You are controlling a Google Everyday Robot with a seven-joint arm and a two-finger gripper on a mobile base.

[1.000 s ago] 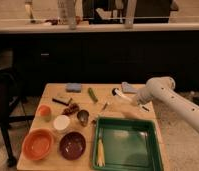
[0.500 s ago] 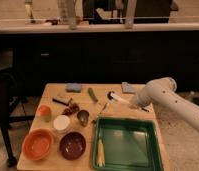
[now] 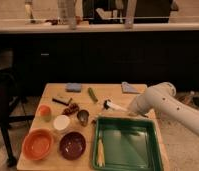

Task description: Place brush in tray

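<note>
The brush [image 3: 114, 106], white-handled with a dark head pointing left, hangs just beyond the far rim of the green tray [image 3: 143, 155]. My gripper [image 3: 130, 110] is shut on the handle's right end, at the tip of the white arm that comes in from the right. A pale yellow stick [image 3: 99, 152] lies inside the tray along its left wall.
On the wooden table left of the tray are an orange bowl [image 3: 38, 144], a maroon bowl [image 3: 72, 145], a white cup [image 3: 61, 122], a metal cup [image 3: 83, 116] and a small orange cup [image 3: 44, 111]. Farther back lie a green vegetable [image 3: 93, 94], a blue sponge [image 3: 73, 87] and a grey cloth [image 3: 129, 88].
The gripper has carried the brush forward and up, from the table's far right toward the tray's far rim.
</note>
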